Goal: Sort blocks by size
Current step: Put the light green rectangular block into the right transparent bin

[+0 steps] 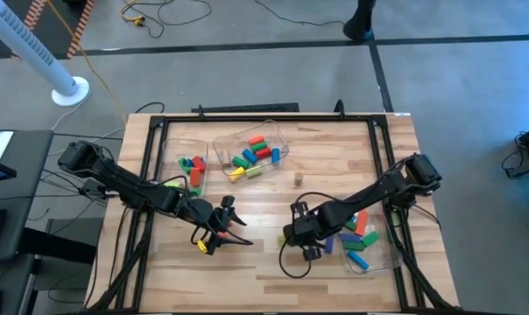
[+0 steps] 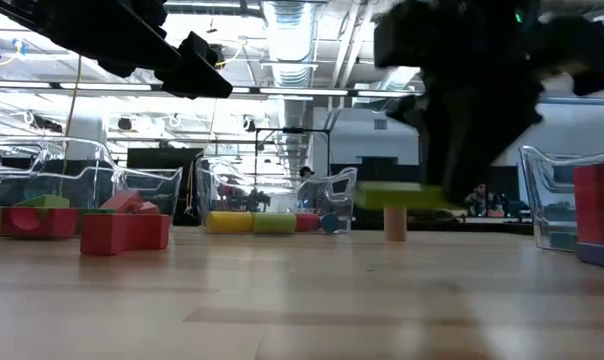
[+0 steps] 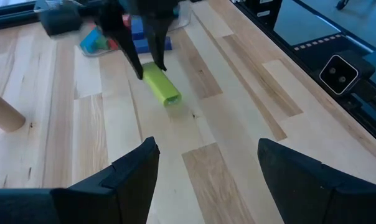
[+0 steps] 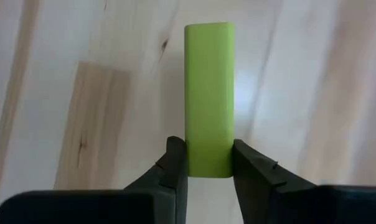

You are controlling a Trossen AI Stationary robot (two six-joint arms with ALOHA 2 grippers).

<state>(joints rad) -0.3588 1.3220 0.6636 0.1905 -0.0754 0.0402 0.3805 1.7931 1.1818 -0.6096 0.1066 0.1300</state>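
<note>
Dark fingers (image 4: 175, 163) of the right gripper (image 4: 209, 163) pressed both long sides of a lime-green bar block (image 4: 209, 93), clamped on one end, at about five o'clock of the table (image 1: 273, 262). At seven o'clock the left gripper (image 1: 219, 226) hung spread wide, holding nothing, facing that block.

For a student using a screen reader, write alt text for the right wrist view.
The right gripper is shut on one end of a lime-green bar block, its two dark fingers pressing the block's long sides. The block points away over the pale wooden table.
</note>
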